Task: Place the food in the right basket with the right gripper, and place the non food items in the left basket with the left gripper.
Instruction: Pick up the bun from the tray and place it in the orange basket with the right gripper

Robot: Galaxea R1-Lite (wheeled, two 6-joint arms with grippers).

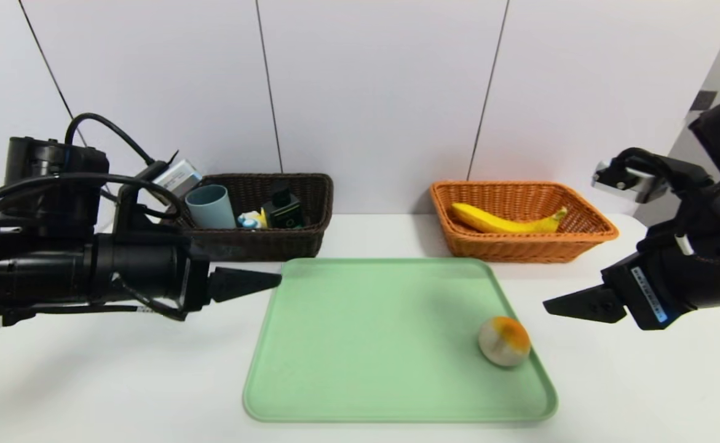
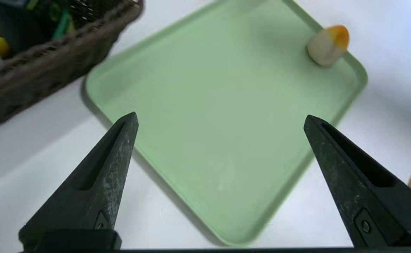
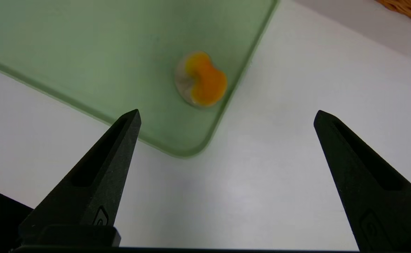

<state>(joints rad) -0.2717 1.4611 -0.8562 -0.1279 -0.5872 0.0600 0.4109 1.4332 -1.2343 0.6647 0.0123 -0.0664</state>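
Note:
A round pale fruit with an orange top (image 1: 504, 341) (image 2: 328, 44) (image 3: 200, 79) lies near the front right corner of the green tray (image 1: 366, 344). The banana (image 1: 507, 220) rests in the orange right basket (image 1: 599, 229). In the dark brown left basket (image 1: 320, 203) stand the grey-blue cup (image 1: 211, 206), the duck toy (image 1: 253, 219) and the dark pump bottle (image 1: 283, 209). My left gripper (image 1: 273, 280) (image 2: 221, 117) hangs open and empty at the tray's left edge, in front of the dark basket. My right gripper (image 1: 550, 304) (image 3: 228, 114) is open and empty, just right of the fruit.
The tray (image 2: 209, 105) (image 3: 86, 52) lies on a white table (image 1: 642, 381) in front of a white panelled wall. The two baskets stand at the back against that wall, the dark one (image 2: 44, 66) left and the orange one (image 3: 407, 8) right.

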